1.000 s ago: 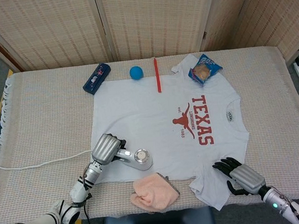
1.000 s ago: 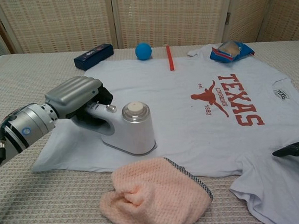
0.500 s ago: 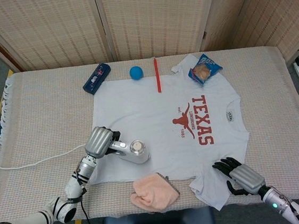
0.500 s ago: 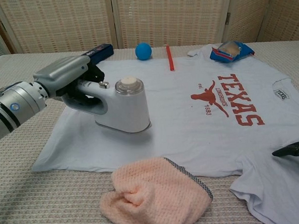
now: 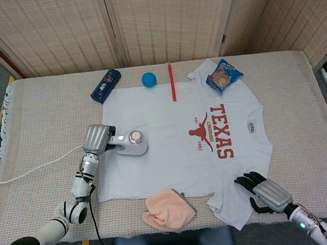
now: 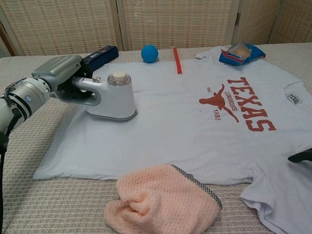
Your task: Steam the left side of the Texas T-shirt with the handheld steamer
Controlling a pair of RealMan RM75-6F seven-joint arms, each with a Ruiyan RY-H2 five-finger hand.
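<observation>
"TEXAS", "LONGHORNS", "EST. 1883" in rust-red print on your T-shirt [image 6: 197,120], right of centre frame; neck label unreadable.

A pink cloth [image 5: 168,210] lies bunched at the worktop's [image 5: 41,123] near edge. Along the far side: dark blue box [image 5: 105,85], blue ball [image 5: 149,79], red stick [image 5: 171,82], snack packet [image 5: 224,76].

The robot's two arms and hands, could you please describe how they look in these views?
The left hand has a ribbed silver back shell and black fingers, on a silver wrist with a small blue dot and white arm segments with black joints. The right hand matches: silver shell, black fingers, and a white forearm carrying a small green light.
</observation>
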